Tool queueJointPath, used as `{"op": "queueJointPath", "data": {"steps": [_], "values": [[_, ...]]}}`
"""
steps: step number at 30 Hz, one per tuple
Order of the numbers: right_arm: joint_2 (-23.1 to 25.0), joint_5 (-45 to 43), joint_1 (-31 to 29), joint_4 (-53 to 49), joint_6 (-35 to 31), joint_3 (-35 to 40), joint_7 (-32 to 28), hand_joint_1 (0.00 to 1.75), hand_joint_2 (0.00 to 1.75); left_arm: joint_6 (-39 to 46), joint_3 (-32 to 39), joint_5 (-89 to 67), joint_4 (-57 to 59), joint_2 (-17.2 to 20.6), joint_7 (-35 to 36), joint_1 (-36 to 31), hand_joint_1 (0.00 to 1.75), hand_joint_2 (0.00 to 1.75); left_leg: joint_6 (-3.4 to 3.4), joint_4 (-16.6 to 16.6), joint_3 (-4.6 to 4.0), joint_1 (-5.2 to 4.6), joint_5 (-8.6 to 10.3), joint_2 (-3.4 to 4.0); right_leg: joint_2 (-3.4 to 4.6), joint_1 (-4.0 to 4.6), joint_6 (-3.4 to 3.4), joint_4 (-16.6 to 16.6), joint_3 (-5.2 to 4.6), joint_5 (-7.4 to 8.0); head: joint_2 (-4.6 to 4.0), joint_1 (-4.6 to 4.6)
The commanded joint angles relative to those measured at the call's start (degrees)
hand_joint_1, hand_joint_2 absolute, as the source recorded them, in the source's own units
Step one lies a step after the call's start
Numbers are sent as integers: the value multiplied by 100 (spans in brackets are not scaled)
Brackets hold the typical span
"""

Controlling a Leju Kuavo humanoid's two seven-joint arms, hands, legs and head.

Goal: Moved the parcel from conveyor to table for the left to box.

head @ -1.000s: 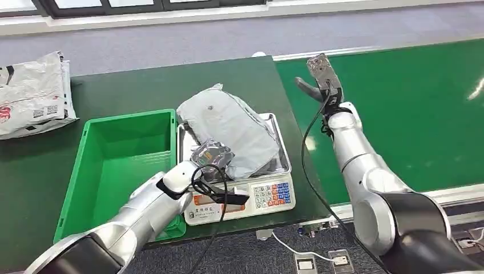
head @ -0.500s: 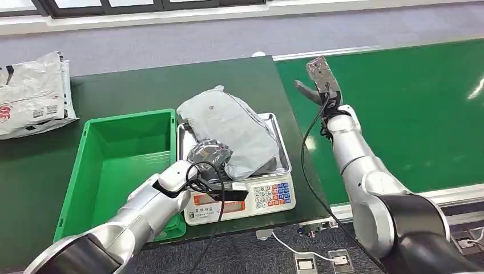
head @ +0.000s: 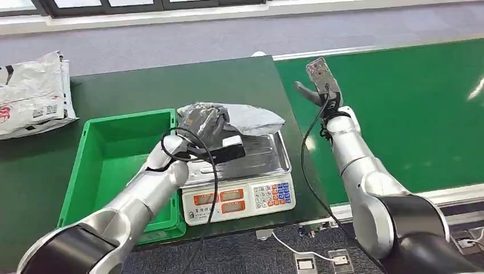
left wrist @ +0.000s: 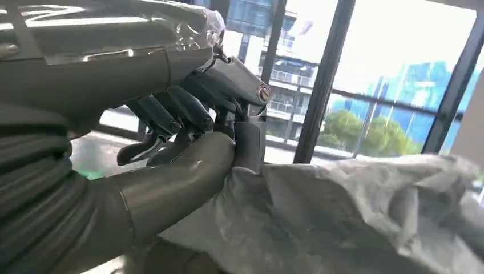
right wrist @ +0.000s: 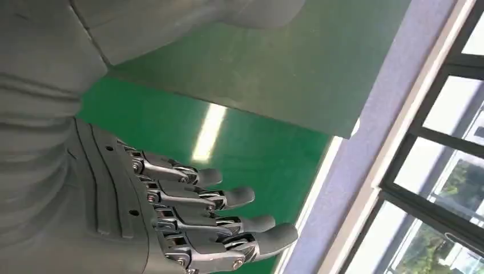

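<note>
Crate [head: 114, 165] left of scale [head: 240, 188]; parcel [head: 251, 119] seemingly above.

Parcel depot, conveyor [head: 399, 108], scale [head: 240, 182] (weighing)

Grey parcel [head: 251, 119], green box [head: 114, 165], green conveyor [head: 411, 108].

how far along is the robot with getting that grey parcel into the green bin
Done: the grey parcel is off the green conveyor, and the right hand hangs open above the belt. In hand: the left hand grips the parcel's end, holding it above the scale tray beside the green bin. Left: carry it over the bin wall and release; the bin holds nothing yet.
</note>
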Motion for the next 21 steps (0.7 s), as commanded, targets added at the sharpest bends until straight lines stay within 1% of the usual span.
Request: {"op": "queueJointPath", "data": {"steps": [1,2,4,8,11,13,14,15,17,21], "values": [[70,18,-161,282,-13,220,56,0,175,10,873,314,-7,-52,-236,-315,175,175,-1,1,5,3,-4,6,11,3,-4,-3,4,0,0,-2],[64,21,-160,286,-14,214,56,0,175,-50,995,469,-24,-37,-312,-338,175,175,-1,-2,12,5,-6,9,16,5,-6,-6,10,0,0,-2],[59,21,-159,288,-10,212,53,0,175,-75,1001,479,-23,-18,-321,-359,175,175,-1,-3,13,3,-6,10,18,3,-6,-5,10,-1,0,-2],[27,30,-141,281,-39,165,42,0,175,-130,1641,1258,-75,63,-574,-390,175,175,-1,-2,12,4,-5,10,17,4,-5,-4,8,-1,0,-2],[-66,34,-55,241,-80,110,0,0,175,-488,2566,2387,-150,240,-849,-382,175,175,-1,1,5,4,-5,13,18,5,-4,-3,2,1,0,0],[-129,31,-19,235,-95,78,-10,0,175,-416,3151,3017,-129,358,-837,-370,175,175,-2,-2,11,5,-5,17,24,5,-5,-5,6,2,0,-2],[-148,28,-6,231,-97,64,-22,0,175,-424,3292,3181,-74,450,-906,-372,175,175,-2,-4,14,5,-5,16,25,6,-6,-6,9,2,0,-2],[-154,32,12,221,-127,48,-26,0,175,-188,3732,3610,-32,501,-876,-356,175,175,-2,-5,12,3,-3,18,25,3,-6,-4,4,2,0,-2],[-155,35,31,211,-128,39,-33,0,175,-293,3887,3800,44,663,-964,-306,175,175,-3,-6,15,3,-3,21,30,4,-7,-4,4,2,0,-2],[-115,67,37,208,-165,27,12,0,175,97,4805,4745,162,843,-1235,-238,175,175,-3,-8,14,2,-2,22,30,5,-5,-4,2,1,0,-2]]}}
